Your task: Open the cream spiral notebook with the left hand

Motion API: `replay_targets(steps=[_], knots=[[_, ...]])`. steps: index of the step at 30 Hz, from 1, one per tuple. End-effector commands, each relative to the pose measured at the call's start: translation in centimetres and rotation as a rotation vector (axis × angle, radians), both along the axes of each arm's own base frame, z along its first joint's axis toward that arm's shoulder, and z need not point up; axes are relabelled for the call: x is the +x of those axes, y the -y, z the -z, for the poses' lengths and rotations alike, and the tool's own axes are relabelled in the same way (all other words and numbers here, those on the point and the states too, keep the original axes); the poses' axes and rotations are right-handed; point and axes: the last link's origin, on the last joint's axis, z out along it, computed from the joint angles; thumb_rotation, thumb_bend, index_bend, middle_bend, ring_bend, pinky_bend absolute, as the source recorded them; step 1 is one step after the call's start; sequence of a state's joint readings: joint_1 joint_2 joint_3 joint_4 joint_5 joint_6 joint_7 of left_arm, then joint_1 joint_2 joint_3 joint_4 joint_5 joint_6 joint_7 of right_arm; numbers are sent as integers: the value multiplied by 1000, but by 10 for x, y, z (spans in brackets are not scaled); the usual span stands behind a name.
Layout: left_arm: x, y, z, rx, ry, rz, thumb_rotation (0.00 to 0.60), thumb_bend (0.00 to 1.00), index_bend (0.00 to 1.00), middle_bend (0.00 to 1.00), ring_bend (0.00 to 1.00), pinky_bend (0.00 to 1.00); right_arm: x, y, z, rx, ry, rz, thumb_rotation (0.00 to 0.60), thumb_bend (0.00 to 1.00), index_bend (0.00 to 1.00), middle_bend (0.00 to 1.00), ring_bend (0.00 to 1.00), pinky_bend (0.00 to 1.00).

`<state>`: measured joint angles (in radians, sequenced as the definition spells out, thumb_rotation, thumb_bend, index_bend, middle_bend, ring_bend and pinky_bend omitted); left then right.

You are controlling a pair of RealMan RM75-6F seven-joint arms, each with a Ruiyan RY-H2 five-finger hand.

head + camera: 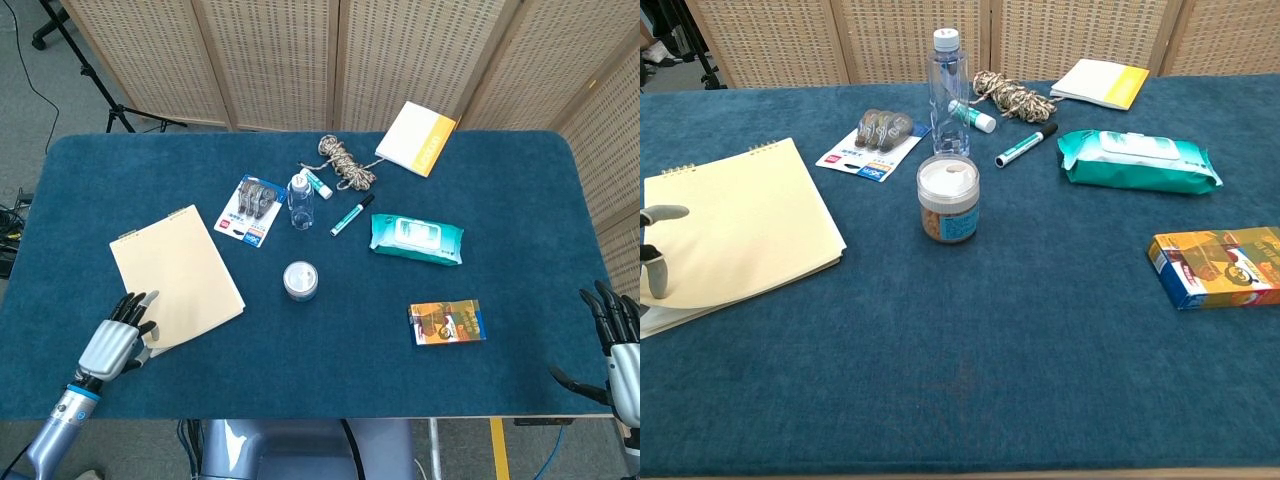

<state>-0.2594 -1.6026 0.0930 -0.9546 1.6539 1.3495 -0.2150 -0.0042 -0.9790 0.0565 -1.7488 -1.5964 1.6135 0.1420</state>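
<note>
The cream spiral notebook point(175, 275) lies on the left of the blue table, its cover's near left corner slightly lifted, its spiral along the far edge; it also shows in the chest view point(740, 230). My left hand point(118, 340) sits at the notebook's near left corner, fingers apart, fingertips point(662, 213) touching the cover's edge. It grips the cover. My right hand point(615, 345) hovers at the table's near right corner, fingers spread and empty, seen only in the head view.
A white-lidded jar point(300, 280) and a clear bottle point(300, 200) stand right of the notebook. A clip pack point(251, 210), marker point(351, 214), rope point(345, 160), wipes pack point(417, 238), orange box point(447, 322) and yellow-white booklet point(416, 137) lie beyond.
</note>
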Motion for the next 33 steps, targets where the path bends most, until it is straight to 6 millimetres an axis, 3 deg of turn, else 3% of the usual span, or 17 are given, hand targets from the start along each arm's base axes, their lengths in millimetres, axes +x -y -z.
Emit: replay_targets(steps=[1,5,12,24,28,33], knots=[[0,0,0,2,5,2,600,564,667,0,0,0,0,0,0,0,1,-1,600,0,0,0,0,0],[1,2,0,-2,7,11,600,578,726,0,0,0,0,0,0,0,2,-1,600,0,0,0,0,0],[4,15,-5,-45,0,59,600,590,740,0,0,0,0,0,-1,-2,3,0,600,0,0,0,0,0],[8,47,-37,-145,118,158,600,592,747,0,0,0,1,-1,2,3,-3,-1,600,0,0,0,0,0],[16,44,-51,-133,259,127,600,594,747,0,0,0,2,0,2,4,-5,-2,600,0,0,0,0,0],[26,22,-78,-29,453,28,600,601,748,0,0,0,2,0,2,2,-6,0,600,0,0,0,0,0]])
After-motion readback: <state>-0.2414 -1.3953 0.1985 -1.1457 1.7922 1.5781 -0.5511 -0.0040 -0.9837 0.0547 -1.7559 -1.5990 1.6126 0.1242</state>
